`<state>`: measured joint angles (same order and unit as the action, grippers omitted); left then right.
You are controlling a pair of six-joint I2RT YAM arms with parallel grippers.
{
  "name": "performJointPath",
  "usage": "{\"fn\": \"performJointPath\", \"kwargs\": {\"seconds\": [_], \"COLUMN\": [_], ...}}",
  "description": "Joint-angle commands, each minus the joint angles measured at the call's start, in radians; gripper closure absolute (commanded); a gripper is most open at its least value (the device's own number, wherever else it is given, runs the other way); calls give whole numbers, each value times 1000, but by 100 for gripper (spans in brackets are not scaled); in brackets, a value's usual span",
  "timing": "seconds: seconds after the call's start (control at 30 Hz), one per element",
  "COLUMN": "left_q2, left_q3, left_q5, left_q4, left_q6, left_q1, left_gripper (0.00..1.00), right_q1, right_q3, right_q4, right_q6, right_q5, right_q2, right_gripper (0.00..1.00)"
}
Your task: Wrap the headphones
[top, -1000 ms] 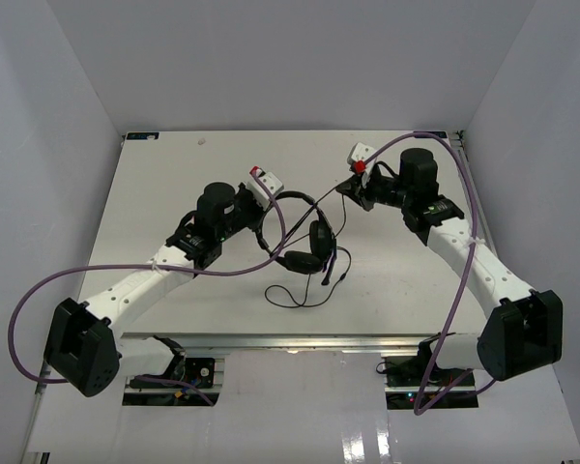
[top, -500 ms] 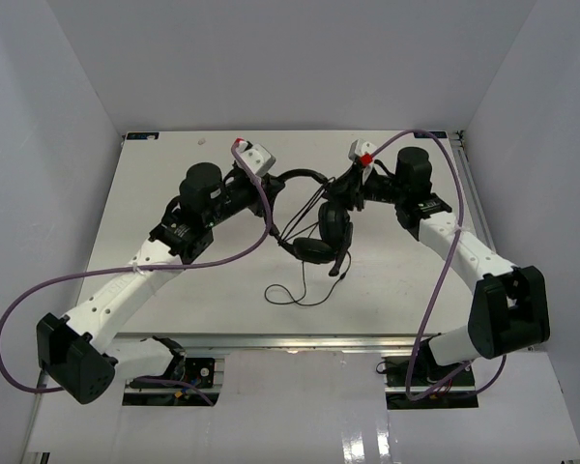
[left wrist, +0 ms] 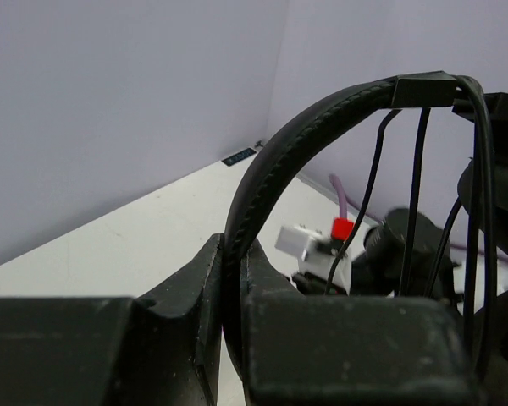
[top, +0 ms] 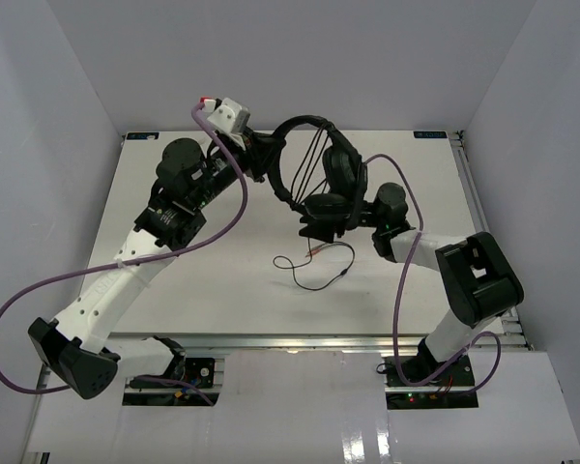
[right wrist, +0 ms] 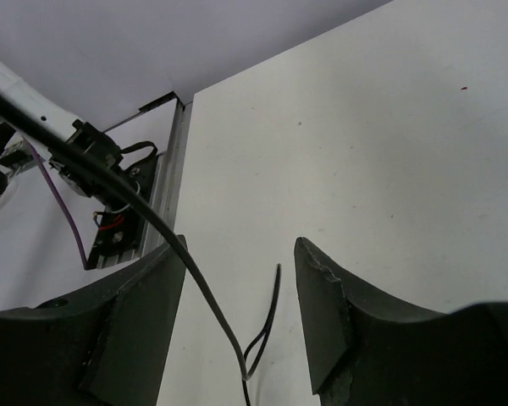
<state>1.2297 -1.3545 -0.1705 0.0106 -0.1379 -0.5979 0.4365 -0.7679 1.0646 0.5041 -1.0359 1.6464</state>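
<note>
Holding: left gripper (left wrist: 234,283) jaws clamp headphones (top: 343,174) aloft, apparently to ease winding.
Moving: right gripper (right wrist: 240,254) jaws wide, cord (right wrist: 152,216) passing loosely between.

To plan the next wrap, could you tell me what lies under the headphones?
On the table below the headphones lies a loose loop of cord. The ear cups hide the right gripper from above, so contact is unclear.

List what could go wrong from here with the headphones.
1. The left tool holds the headphones only by the thin headband; they might slip or swing.
2. The right tool stands open, the cord running loose past one finger, so strands over the headband could slacken.
</note>
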Motion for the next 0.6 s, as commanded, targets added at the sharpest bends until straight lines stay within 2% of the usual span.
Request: {"fn": "performJointPath", "kwargs": {"seconds": [0.0,0.07,0.23,0.3,0.37,0.57], "left_q2": [36,66,120,130,145,211], "left_q3": [-103,-145,-243,-277,-299,-330], "left_q5": [286,319,428,509,572,753], "left_q4": [-79,-77,-44,-41,-31,24], "left_q6": [-134,-148,-201,-202,-201,-155], "left_q1": [1,1,3,9,24,94], "left_gripper": [100,100,100,100,100,100], "right_q1": [56,81,178,191,193,192], "right_q3": [62,71,72,81,75,7], "right_q4": [215,199,43,-32,-110,-621], "right_q6": [80,54,-89,-137,-223,-614], "right_q5": [7,4,14,30,39,155], "right_q2": [-44,-55,-81,-92,-104,-238], "right_gripper": [45,51,82,90,92,92]}}
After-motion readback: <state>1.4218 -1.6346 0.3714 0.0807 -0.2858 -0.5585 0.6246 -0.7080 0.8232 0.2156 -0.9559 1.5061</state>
